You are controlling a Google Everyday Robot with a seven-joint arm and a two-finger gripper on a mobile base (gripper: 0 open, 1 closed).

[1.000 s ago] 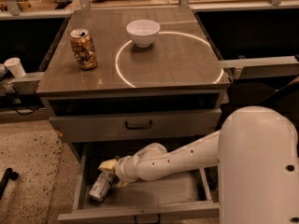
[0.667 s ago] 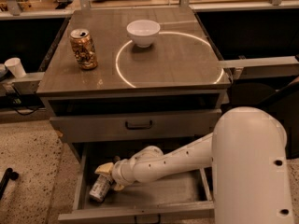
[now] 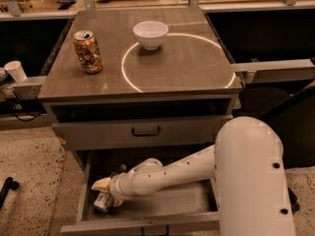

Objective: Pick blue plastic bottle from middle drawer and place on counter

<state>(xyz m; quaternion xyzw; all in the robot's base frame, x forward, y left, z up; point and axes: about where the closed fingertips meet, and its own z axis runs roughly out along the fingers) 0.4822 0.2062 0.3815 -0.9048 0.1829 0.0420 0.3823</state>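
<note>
The middle drawer (image 3: 189, 200) is pulled open below the counter (image 3: 187, 70). The blue plastic bottle (image 3: 102, 203) lies on the drawer floor in the front left corner; only its lower end with the pale label shows. My white arm reaches into the drawer from the right. My gripper (image 3: 105, 193) is at the bottle, over its upper part, and hides the cap end.
A gold-brown drink can (image 3: 87, 51) stands at the counter's left. A white bowl (image 3: 150, 34) sits on the white circle's far edge. The upper drawer (image 3: 145, 131) with a dark handle is closed. A white cup (image 3: 15, 71) sits on a ledge at the left. My arm's large white housing (image 3: 253, 181) fills the lower right.
My gripper has moved left and down inside the drawer onto the bottle, covering more of it. The bottle lies about where it was.
</note>
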